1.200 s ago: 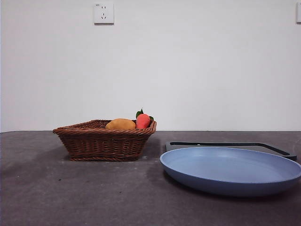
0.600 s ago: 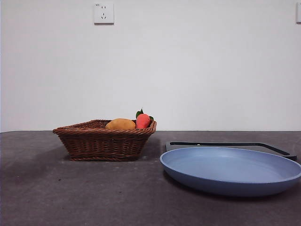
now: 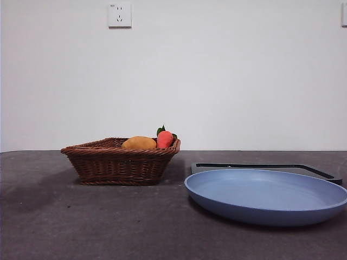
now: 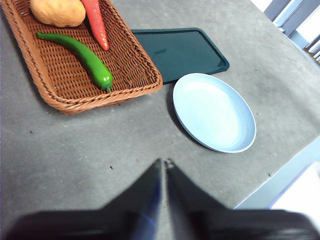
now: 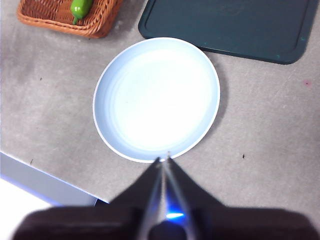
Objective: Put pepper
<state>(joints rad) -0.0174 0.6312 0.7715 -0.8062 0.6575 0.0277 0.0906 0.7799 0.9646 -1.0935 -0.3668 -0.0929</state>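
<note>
Pepper (image 4: 80,52) lies flat in the wicker basket (image 4: 60,97), beside the yellow-orange fruit (image 4: 57,12) and the red-orange item (image 4: 97,25); stem end sits next to the basket wall nearest the blue plate (image 4: 214,112), tip points toward the fruit, long axis approx. parallel to the basket's long side. Left gripper (image 4: 162,162): jaws pressed together, empty, above bare worktop (image 4: 75,150), basket ahead of it w/ nothing between. Right gripper (image 5: 163,159): jaws pressed together, empty, over the plate rim; only the pepper's stem end shows there. Judgement: left arm is nearer; approach across the long axis.
</note>
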